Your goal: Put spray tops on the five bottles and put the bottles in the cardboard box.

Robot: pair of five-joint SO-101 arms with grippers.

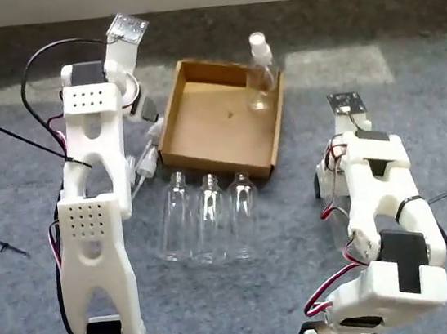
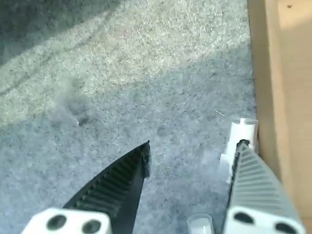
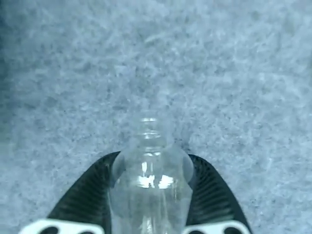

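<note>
Up the left side of the high view runs the left arm [image 1: 93, 176], its tip right beside the left wall of the cardboard box [image 1: 210, 127], which sits open at upper centre on the grey carpet [image 1: 414, 109]. And there's one already in: a capped bottle [image 1: 259, 76] stands in the box's upper right corner, white sprayer on its neck. Just below the box's lower edge, three bare bottles [image 1: 211, 214] are lined up side by side, clear plastic, necks pointing toward the box and open. Now the left wrist camera: the left gripper [image 2: 193, 146] has its fingers spread wide over bare carpet, nothing between them, and a white spray top [image 2: 240, 134] lies just at the tip of the light-coloured finger, squeezed in close to the box's outer wall. Over at lower right in the high view, the right arm [image 1: 384, 195] is folded low to the carpet, well apart from the box. Its own camera shows the right gripper [image 3: 153, 158] with both black fingers pressed against the shoulders of a clear bottle [image 3: 148, 195], neck open and pointing away from the wrist. Black cables [image 1: 3, 245] trail across the carpet at far left.
</note>
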